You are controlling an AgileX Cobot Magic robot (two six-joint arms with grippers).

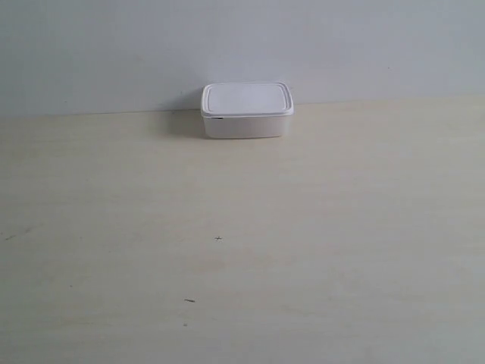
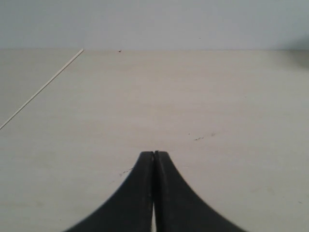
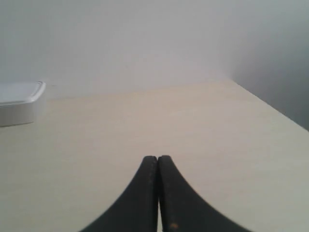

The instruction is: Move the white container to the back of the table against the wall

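Sitting at twelve o'clock on the table (image 1: 318, 243), the white container (image 1: 247, 112) seems to touch the wall (image 1: 242, 45), where we want it; our left gripper (image 2: 154, 154) and right gripper (image 3: 158, 158) hold nothing, jaws together.

Left gripper (image 2: 154, 153), lower centre of the frame: black, curved, jaws pressed together at the tips.
Worktop (image 2: 217, 96), middle and lower frame: pale cream, flat, faint wood tone.
Wall (image 2: 154, 24), top band of the frame: plain pale grey, meeting the worktop along a straight edge.
Thin pale line (image 2: 41, 88), upper left to left edge: running diagonally across the worktop.
Dark speck (image 2: 119, 50), upper centre-left, at the worktop's far edge.
Short dark marks (image 2: 199, 138), right of centre.
Faint scratch (image 2: 126, 170), just beside the jaws.
Soft shadow (image 2: 297, 50), upper right.
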